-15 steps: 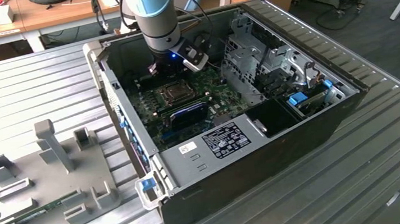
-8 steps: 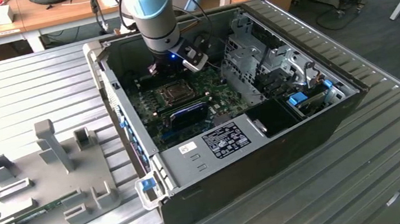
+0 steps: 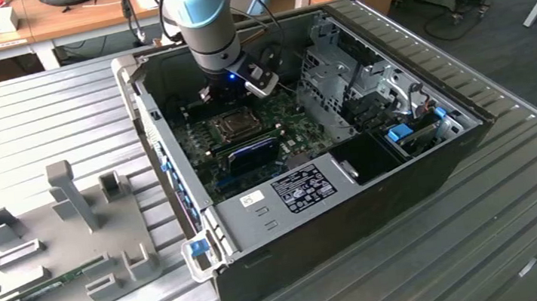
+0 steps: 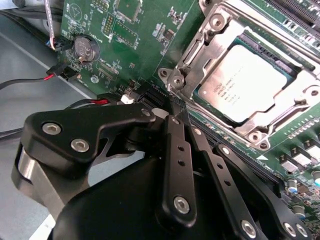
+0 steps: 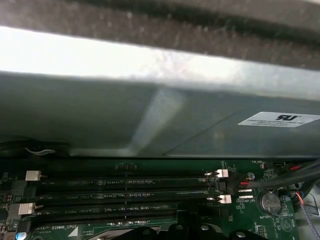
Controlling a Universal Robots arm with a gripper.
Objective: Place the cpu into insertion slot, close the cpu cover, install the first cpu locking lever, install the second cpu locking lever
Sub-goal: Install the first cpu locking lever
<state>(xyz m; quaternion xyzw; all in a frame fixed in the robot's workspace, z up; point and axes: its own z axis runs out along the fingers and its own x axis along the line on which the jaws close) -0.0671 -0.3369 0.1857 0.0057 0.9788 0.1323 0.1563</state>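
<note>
The cpu, a grey metal square, lies in its socket on the green motherboard. The silvery cpu cover is down around it, and the chip shows through the cover's window. My black gripper is shut, its tips close together at the socket's near corner; whether they touch a locking lever is hidden. In the exterior view the gripper hangs inside the open computer case just behind the socket.
The case walls and a drive cage hem in the board. Memory slots, a coin battery and red-black wires lie close by. A grey fixture plate sits outside, on the exterior view's left.
</note>
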